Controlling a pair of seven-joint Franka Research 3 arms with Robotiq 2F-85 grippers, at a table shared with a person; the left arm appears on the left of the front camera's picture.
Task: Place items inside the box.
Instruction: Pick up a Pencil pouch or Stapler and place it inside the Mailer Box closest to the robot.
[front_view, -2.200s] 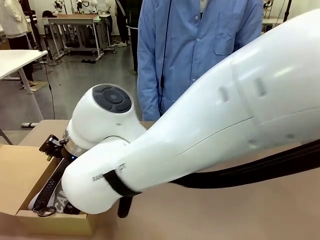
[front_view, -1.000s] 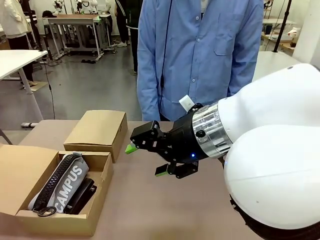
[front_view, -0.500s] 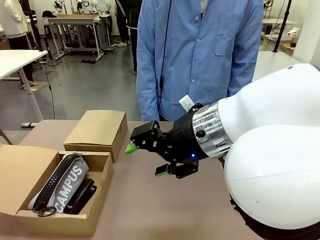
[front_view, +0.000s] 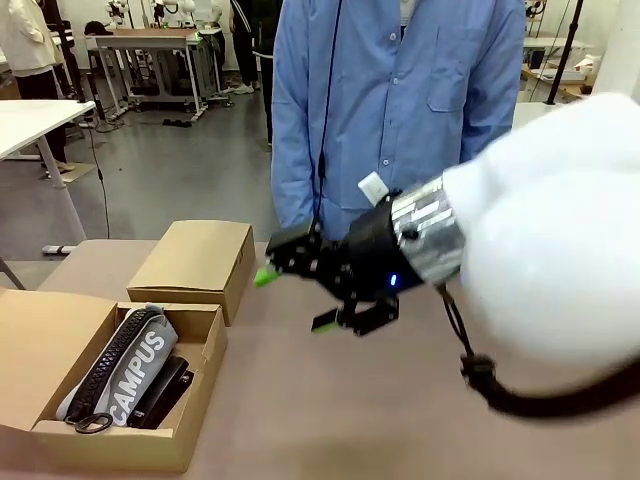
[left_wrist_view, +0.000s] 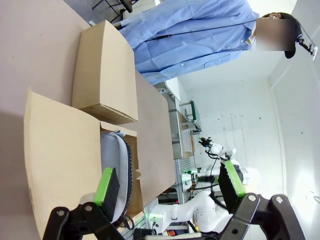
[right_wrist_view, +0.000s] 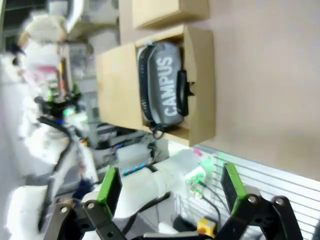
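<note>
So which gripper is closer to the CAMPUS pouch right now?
Likely the left. The left gripper hangs open high up, off to the side of the CAMPUS pouch in the box. The right gripper, open, is out over bare table well to the box's right.

Brown cardboard box (front_view: 190, 445); light grey pouch (front_view: 140, 365), white CAMPUS lettering; black end effector (front_view: 296, 298), green pads; person's blue shirt (front_view: 400, 90).

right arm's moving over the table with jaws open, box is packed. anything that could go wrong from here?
1. The right gripper hangs open close to the person at the far edge; a wide swing might brush them.
2. The CAMPUS pouch bulges above the box rim, so it may block the flap from closing.
3. The closed carton sits right behind the box, crowding any low pass.
</note>
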